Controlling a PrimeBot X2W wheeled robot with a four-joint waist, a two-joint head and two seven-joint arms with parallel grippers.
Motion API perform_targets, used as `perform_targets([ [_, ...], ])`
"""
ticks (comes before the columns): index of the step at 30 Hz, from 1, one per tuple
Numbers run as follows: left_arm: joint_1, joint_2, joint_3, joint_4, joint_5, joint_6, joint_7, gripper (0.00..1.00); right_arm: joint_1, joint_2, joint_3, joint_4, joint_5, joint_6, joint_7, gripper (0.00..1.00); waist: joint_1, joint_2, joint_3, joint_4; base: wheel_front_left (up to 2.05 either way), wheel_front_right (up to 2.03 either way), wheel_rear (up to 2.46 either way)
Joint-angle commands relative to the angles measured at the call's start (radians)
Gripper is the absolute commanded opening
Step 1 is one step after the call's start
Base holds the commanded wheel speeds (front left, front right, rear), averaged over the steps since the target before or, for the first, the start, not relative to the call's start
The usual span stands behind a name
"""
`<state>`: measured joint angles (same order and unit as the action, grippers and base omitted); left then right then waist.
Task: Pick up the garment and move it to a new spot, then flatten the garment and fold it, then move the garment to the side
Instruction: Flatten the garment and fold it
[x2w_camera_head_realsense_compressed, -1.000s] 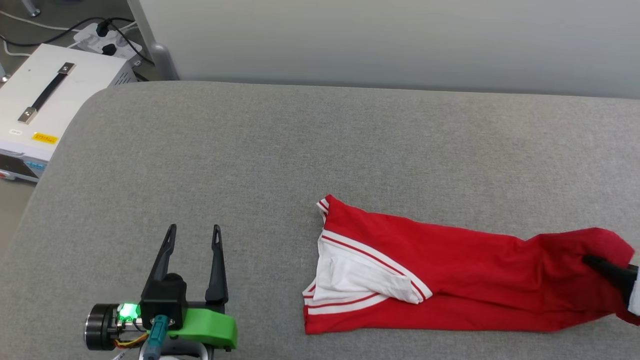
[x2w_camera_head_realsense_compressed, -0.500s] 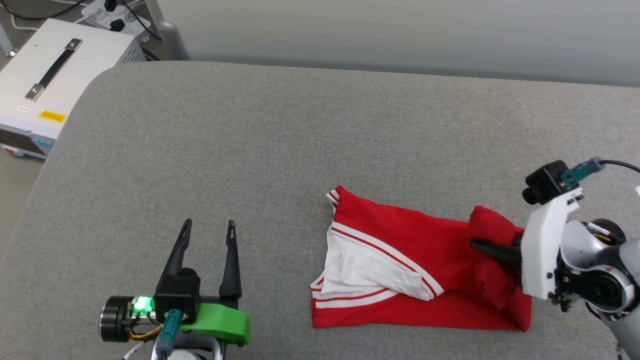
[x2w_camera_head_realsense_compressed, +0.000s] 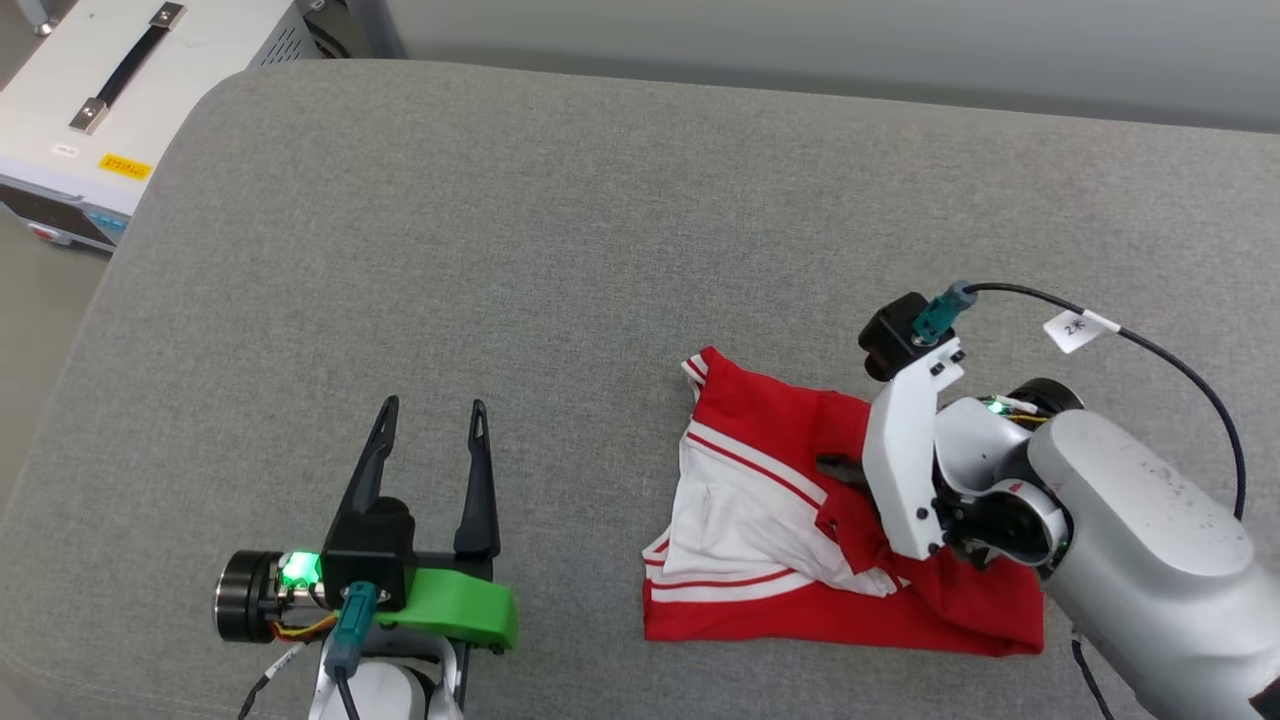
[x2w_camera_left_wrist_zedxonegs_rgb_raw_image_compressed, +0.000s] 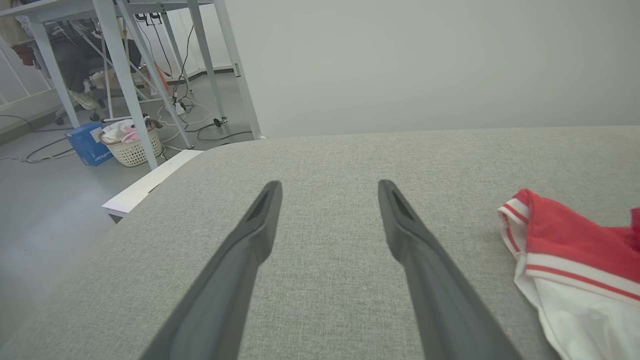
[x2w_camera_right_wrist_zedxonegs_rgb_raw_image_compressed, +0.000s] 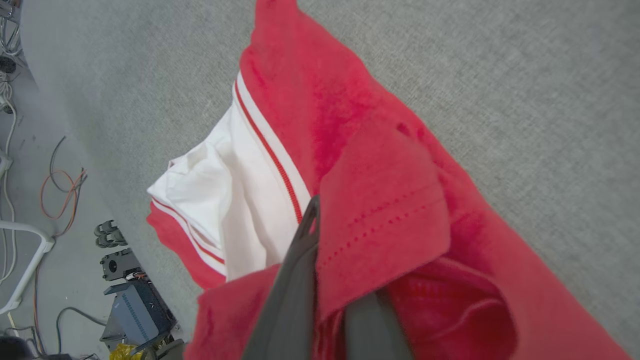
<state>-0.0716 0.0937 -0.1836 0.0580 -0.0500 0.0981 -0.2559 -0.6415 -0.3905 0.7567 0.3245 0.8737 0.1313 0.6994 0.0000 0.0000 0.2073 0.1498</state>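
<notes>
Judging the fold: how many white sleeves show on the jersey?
1: the white sleeve lies at the jersey's left end in head view, beside the right tool. Another may be hidden.

White tag (x2w_camera_head_realsense_compressed: 1076, 329) on cable (x2w_camera_head_realsense_compressed: 1170, 365): "2" plus unclear character. Yellow sticker (x2w_camera_head_realsense_compressed: 124, 166) on white box (x2w_camera_head_realsense_compressed: 60, 120): illegible.

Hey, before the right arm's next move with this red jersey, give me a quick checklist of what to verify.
1. Right gripper shut on a red fold of the garment: ok.
2. Left gripper open, apart from it: ok.
3. White sleeve lying smooth: not ok, it is bunched.
4. Held fold lined up with the layer below: cannot tell, the right arm hides it.
5. Garment resting on the grey surface: ok.
</notes>
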Motion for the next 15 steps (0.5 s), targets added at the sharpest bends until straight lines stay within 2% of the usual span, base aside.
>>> perform_targets([
  [1,-0.023,-0.007,0.001,0.003,0.011,-0.007,-0.006,1.0,-0.015,0.012,0.023,0.031,-0.009,-0.001,-0.016,0.0,0.0,0.0,0.012,0.009,0.0,0.0,0.0],
  [8,-0.026,-0.015,0.009,0.006,0.013,-0.006,-0.006,1.0,-0.025,0.026,0.132,0.128,-0.01,-0.001,-0.075,0.0,0.0,0.0,0.016,0.006,0.0,0.0,0.0],
  [9,-0.023,-0.015,0.013,0.008,0.014,-0.006,-0.006,1.0,-0.031,0.025,0.137,0.131,-0.008,-0.001,-0.101,0.09,0.0,0.0,0.011,0.001,0.0,0.0,0.0],
  [10,-0.02,-0.015,0.015,0.01,0.014,-0.006,-0.006,1.0,-0.035,0.023,0.14,0.13,-0.007,-0.001,-0.124,0.33,0.0,0.0,0.007,-0.002,0.0,0.0,0.0],
  [11,-0.018,-0.014,0.017,0.013,0.015,-0.007,-0.006,1.0,-0.038,0.019,0.144,0.123,-0.002,-0.001,-0.149,0.73,0.0,0.0,-0.002,-0.005,0.0,0.0,0.0],
  [12,-0.016,-0.014,0.019,0.015,0.016,-0.007,-0.006,1.0,-0.039,0.014,0.147,0.112,0.003,-0.001,-0.169,1.0,0.0,0.0,-0.009,-0.008,0.0,0.0,0.0],
  [15,-0.006,-0.01,0.026,0.018,0.019,-0.009,-0.006,1.0,-0.036,-0.028,0.149,0.053,0.008,-0.001,-0.257,1.0,0.0,0.0,-0.04,-0.016,0.0,0.0,0.0],
])
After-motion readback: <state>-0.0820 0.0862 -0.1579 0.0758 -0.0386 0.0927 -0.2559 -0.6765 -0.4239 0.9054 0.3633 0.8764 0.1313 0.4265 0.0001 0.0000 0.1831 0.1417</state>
